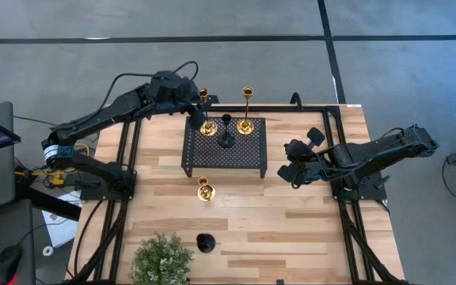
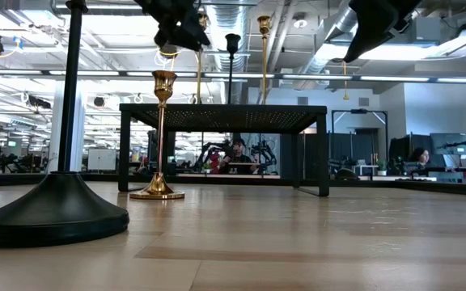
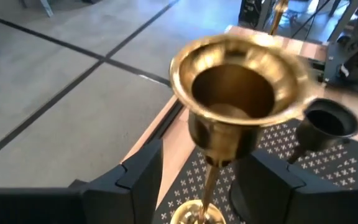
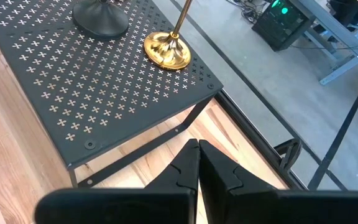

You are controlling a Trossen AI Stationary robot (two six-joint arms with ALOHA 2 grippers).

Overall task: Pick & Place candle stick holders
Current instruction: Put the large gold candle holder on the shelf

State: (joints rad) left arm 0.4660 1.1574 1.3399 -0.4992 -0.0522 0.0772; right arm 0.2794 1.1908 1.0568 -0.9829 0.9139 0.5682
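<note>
On the black perforated stand (image 1: 224,154) three candle stick holders rest on their round bases: a tall gold one (image 1: 207,127) at the far left, a black one (image 1: 226,136) in the middle and a tall gold one (image 1: 246,123) to the right. My left gripper (image 3: 207,177) is open, with its fingers on either side of the left gold holder's stem below the cup (image 3: 238,93), apart from it. A short gold holder (image 1: 204,190) and a black holder (image 1: 205,241) stand on the table. My right gripper (image 4: 197,165) hangs shut beside the stand's right end, holding nothing.
A green potted plant (image 1: 161,261) stands at the table's near left edge. In the low view the black holder (image 2: 51,206) rises close at the left and the short gold holder (image 2: 158,137) stands in front of the stand (image 2: 225,109).
</note>
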